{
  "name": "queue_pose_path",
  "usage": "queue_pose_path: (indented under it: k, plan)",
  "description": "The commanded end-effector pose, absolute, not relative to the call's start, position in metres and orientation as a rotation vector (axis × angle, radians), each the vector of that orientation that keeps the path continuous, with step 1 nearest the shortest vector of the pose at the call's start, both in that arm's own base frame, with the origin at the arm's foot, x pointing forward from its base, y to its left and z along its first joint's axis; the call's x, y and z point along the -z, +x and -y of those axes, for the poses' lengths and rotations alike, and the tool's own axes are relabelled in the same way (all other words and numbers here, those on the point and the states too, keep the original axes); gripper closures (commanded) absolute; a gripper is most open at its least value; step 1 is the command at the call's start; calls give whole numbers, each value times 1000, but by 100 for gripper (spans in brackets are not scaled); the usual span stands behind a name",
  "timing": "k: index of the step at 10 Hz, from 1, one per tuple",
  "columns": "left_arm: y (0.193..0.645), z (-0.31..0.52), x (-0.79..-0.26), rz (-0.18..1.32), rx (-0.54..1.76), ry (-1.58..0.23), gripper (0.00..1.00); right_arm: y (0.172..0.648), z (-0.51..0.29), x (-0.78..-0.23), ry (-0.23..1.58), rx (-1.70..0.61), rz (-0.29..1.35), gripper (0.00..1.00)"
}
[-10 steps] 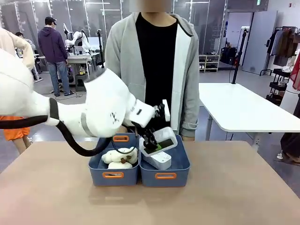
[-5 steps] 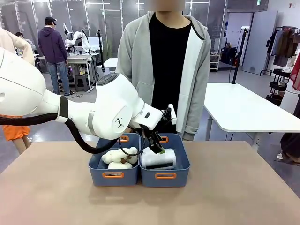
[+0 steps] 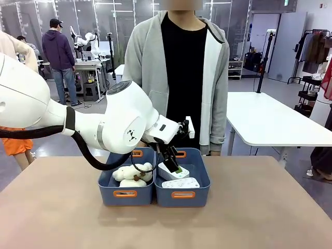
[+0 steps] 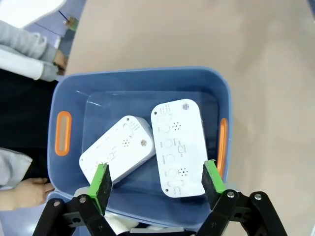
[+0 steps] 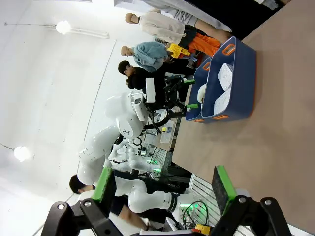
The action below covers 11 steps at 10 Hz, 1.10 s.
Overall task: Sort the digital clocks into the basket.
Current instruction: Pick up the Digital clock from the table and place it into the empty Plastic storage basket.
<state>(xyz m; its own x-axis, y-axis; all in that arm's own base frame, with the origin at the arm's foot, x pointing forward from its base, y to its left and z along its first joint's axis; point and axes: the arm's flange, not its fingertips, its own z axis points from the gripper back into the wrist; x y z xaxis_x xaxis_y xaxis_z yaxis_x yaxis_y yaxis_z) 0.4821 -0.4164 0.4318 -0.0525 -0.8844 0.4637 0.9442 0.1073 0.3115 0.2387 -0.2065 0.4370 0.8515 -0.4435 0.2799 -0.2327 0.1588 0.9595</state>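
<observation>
Left gripper hanging spread wide, empty, over basket. Two digital clocks lying inside, seemingly touching. Right gripper at 6 o'clock, fingers apart, gripping nothing.

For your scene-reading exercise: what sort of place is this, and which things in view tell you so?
Probably a robotics lab or test hall: a white robot arm works over blue bins on a table, more robot arms stand on benches behind, and a clothes rack stands at the side.

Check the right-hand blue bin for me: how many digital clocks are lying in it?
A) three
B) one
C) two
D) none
C: the left wrist view shows two digital clocks, one leaning against the other, inside the basket, with the left gripper open above them.
</observation>
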Motion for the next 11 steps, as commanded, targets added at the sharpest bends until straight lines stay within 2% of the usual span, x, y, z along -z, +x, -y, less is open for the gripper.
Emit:
queue_pose_path:
  k: [1, 11]
  plan:
    - [482, 417, -432, 652, 1490, -110, 7, 238, 206, -440, 1434, 166, 582, 0]
    - [483, 416, -432, 645, 1491, -115, 7, 238, 206, -440, 1434, 166, 582, 0]
